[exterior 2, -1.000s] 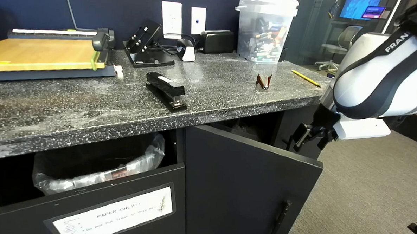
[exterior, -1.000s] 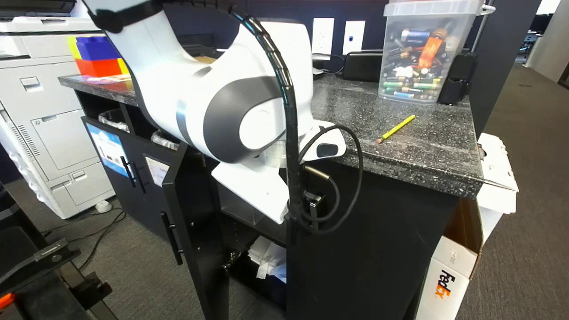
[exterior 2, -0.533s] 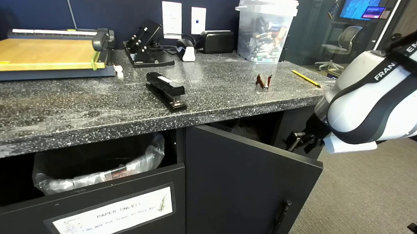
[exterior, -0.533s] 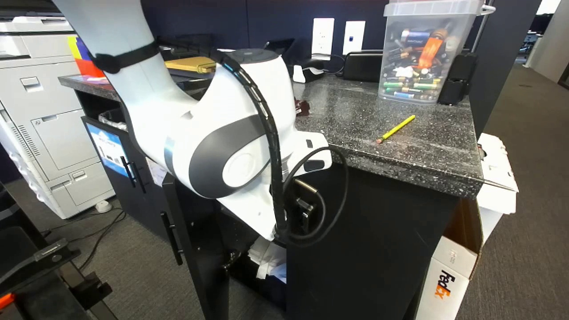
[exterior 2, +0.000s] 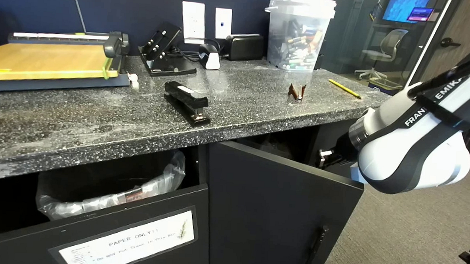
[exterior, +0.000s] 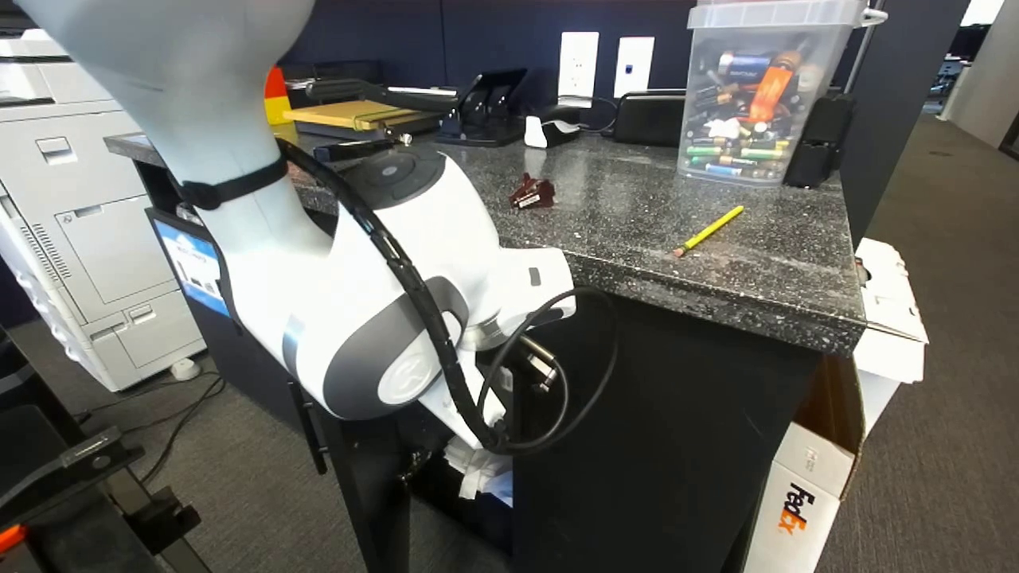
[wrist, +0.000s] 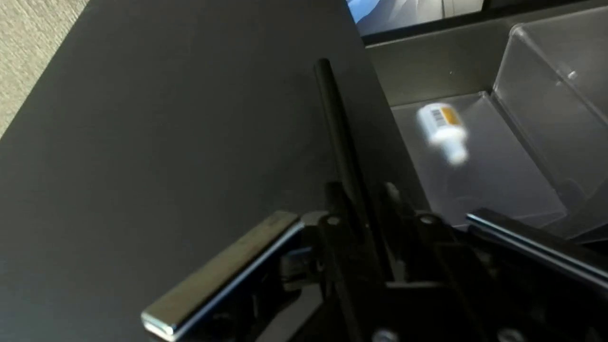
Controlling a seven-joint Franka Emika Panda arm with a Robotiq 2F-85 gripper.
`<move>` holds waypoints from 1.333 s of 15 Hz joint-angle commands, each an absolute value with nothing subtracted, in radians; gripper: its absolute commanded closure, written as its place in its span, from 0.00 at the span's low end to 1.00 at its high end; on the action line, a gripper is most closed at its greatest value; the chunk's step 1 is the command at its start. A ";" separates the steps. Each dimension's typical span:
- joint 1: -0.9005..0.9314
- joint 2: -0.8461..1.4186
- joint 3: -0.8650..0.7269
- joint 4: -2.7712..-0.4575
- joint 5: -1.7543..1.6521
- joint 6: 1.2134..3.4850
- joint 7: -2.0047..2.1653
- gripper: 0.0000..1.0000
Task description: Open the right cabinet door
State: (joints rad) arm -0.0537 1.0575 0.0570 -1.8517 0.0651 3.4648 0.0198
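sitting ajar: right cabinet door, beneath countertop | handle lying between the spread sides of the gripper, depth unclear | shallow closing is risking slipping; pulling is risking the arm bumping ajar neighbouring door

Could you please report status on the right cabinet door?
Jaws open, handle between them in wrist view; right cabinet door looks ajar; ajar neighbouring door might crowd arm.

The speckled countertop carries a stapler, pencil, paper trimmer and tub.
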 commanded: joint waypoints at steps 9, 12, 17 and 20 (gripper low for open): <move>0.036 0.924 -0.095 -2.004 0.109 3.347 0.012 0.96; 0.068 0.860 -0.149 -2.122 0.072 3.309 -0.014 0.96; 0.061 0.782 -0.170 -2.257 0.019 3.317 -0.091 0.96; 0.023 0.752 -0.167 -2.292 -0.018 3.300 -0.132 0.96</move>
State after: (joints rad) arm 0.0514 0.8843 -0.1066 -2.1320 -0.0054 3.3627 -0.1460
